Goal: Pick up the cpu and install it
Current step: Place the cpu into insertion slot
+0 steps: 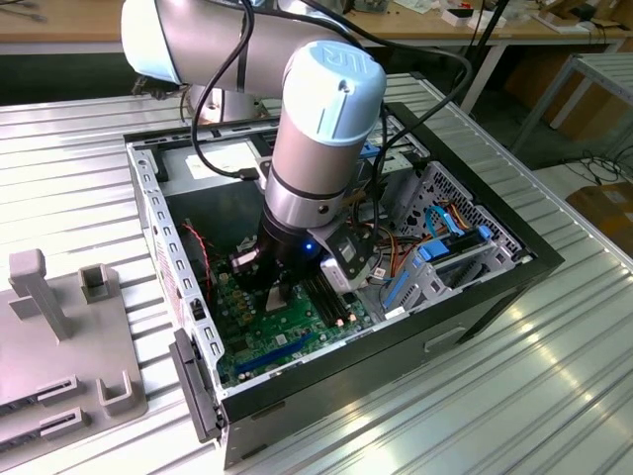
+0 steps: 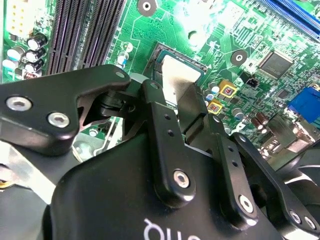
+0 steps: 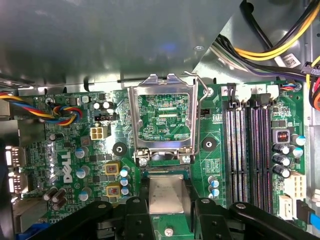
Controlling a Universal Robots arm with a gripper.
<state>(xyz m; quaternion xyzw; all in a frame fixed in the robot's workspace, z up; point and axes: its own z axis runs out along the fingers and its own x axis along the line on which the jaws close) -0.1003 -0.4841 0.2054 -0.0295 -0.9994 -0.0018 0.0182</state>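
Both jaws are clamped on the cpu [image 3: 165,192], which I see held inside the case [image 1: 297,401], low over the green board [image 3: 220,165], just beside the metal socket frame [image 3: 162,82].

Green board [image 3: 220,160] with black slots [image 3: 231,150]; silver-grey cpu [image 3: 166,192]; black claw [image 3: 168,202]; pale blue arm cap [image 1: 336,84]; ribbed silver table [image 1: 554,376].

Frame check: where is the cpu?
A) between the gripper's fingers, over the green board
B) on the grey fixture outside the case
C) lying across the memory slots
A: in the first wrist view the cpu sits between the fingers of the gripper, over the green board.
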